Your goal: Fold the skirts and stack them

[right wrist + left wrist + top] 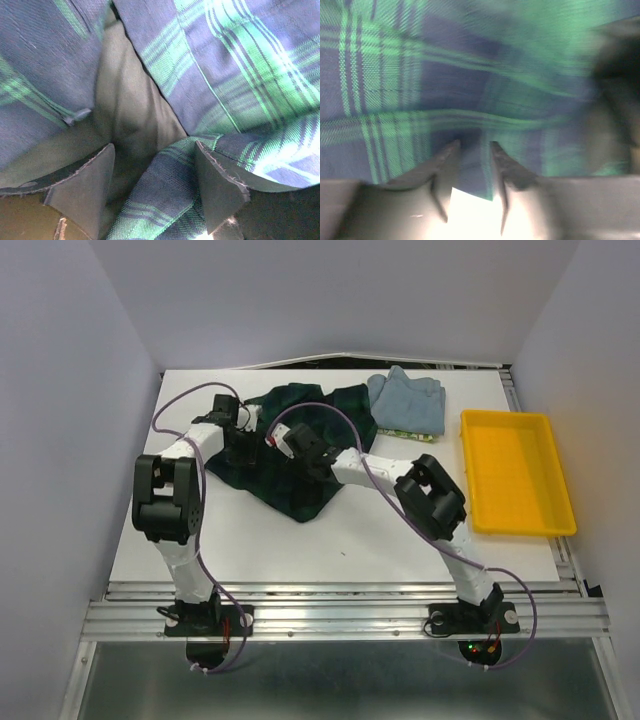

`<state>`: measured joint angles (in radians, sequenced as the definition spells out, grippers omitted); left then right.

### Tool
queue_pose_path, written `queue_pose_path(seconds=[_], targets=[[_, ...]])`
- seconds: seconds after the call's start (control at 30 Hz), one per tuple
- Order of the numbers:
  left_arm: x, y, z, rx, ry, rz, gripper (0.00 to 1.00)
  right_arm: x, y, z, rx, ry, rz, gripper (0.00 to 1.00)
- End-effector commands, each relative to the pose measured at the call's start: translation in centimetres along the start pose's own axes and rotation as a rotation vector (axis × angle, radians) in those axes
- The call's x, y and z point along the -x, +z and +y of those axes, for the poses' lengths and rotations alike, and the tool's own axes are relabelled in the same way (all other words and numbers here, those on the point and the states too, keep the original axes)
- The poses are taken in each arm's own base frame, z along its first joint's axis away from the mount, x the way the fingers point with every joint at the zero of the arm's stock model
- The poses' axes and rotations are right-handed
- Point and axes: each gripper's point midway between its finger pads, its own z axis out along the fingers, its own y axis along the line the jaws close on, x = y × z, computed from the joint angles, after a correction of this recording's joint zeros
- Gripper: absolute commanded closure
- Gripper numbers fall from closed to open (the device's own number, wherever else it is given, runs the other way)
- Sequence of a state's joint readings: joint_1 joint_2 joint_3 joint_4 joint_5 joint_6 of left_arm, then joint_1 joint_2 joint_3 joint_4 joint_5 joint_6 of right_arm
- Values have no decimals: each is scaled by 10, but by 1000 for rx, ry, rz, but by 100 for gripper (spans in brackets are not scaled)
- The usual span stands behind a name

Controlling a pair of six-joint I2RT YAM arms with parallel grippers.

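The dark green-navy plaid skirt (318, 406) lies spread and rumpled at the table's middle back. My left gripper (243, 433) is down on its left part. In the left wrist view the plaid cloth (470, 75) fills the frame and its hem edge runs between the narrowed jaws of the left gripper (472, 146), a gap still showing. My right gripper (274, 436) is on the skirt's middle. Its jaws (155, 150) stand wide, and a fold of plaid (240, 75) lies loose between them beside the olive lining (130, 110). The light blue-grey skirt (408, 400) lies folded on the lemon-print skirt (405, 434).
A rigid yellow tray (517, 418) stands at the right side of the white table (260, 540). Both arms reach inward over the plaid cloth, their wrists close together. Grey walls close in on the left and right.
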<state>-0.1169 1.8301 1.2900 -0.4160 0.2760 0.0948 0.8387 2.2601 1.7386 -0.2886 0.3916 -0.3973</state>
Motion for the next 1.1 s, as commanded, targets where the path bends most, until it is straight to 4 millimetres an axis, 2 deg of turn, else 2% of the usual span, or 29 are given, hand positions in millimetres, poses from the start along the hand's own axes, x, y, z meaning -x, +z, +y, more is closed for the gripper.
queue_pose_path(seconds=[0.0, 0.03, 0.07, 0.1, 0.13, 0.17, 0.2, 0.3, 0.37, 0.43, 0.47, 0.53, 0.57, 0.6, 0.63, 0.7, 0.73, 0.77, 0.8, 0.83, 0.87, 0.9, 0.97, 1.0, 1.03, 1.07], targets=[[-20, 13, 41, 98, -87, 93, 66, 11, -39, -51, -148, -68, -17, 32], [-21, 14, 48, 112, -100, 97, 69, 5, -43, -61, -162, -67, -6, 33], [-23, 12, 61, 141, -119, 101, 71, 1, -47, -62, -164, -76, 2, 34], [-25, 13, 66, 148, -120, 110, 73, -7, -55, -81, -190, -57, 11, 34], [-23, 13, 67, 156, -112, 107, 74, -27, -55, -81, -186, -66, 54, 34], [-23, 8, 85, 189, -129, 99, 75, -36, -58, -87, -190, -52, 70, 35], [-22, 7, 89, 198, -125, 93, 76, -52, -66, -98, -199, -34, 99, 35], [-20, 4, 102, 221, -117, 91, 77, -76, -75, -114, -209, 6, 137, 35], [-16, 3, 109, 240, -110, 85, 77, -89, -84, -129, -226, 66, 145, 37], [-15, 3, 117, 254, -103, 85, 77, -95, -90, -132, -205, 119, 147, 38], [-16, 3, 120, 259, -101, 86, 77, -99, -94, -139, -194, 158, 147, 43], [-11, 1, 124, 261, -87, 71, 77, -104, -96, -132, -160, 214, 146, 56], [0, -6, 119, 228, -51, 32, 75, -108, -95, -116, -89, 230, 152, 70], [8, -12, 114, 205, -23, 0, 72, -109, -95, -110, -65, 251, 149, 78], [14, -19, 105, 161, 12, -28, 64, -107, -93, -94, 20, 262, 142, 88], [32, -37, 77, 41, 122, -115, 56, -104, -92, -74, 125, 280, 136, 99], [46, -61, 63, 17, 179, -185, 53, -102, -91, -66, 169, 287, 127, 99], [52, -71, 41, -40, 251, -218, 48, -96, -92, -50, 257, 307, 108, 99], [61, -90, 29, -31, 336, -268, 47, -93, -93, -43, 300, 320, 93, 99], [63, -95, 19, -33, 378, -282, 45, -88, -95, -38, 332, 328, 77, 99], [63, -97, 2, -51, 434, -283, 44, -82, -98, -31, 378, 341, 54, 99], [59, -97, -25, -90, 522, -268, 44, -75, -102, -31, 394, 360, 33, 99], [51, -94, -51, -154, 584, -255, 44, -69, -107, -26, 426, 386, 1, 99], [44, -89, -73, -229, 619, -244, 44, -66, -110, -27, 423, 417, -13, 99], [41, -86, -83, -261, 635, -240, 44, -60, -111, -30, 412, 430, -44, 99], [35, -80, -99, -311, 657, -229, 44, -62, -118, -30, 406, 454, -51, 99]])
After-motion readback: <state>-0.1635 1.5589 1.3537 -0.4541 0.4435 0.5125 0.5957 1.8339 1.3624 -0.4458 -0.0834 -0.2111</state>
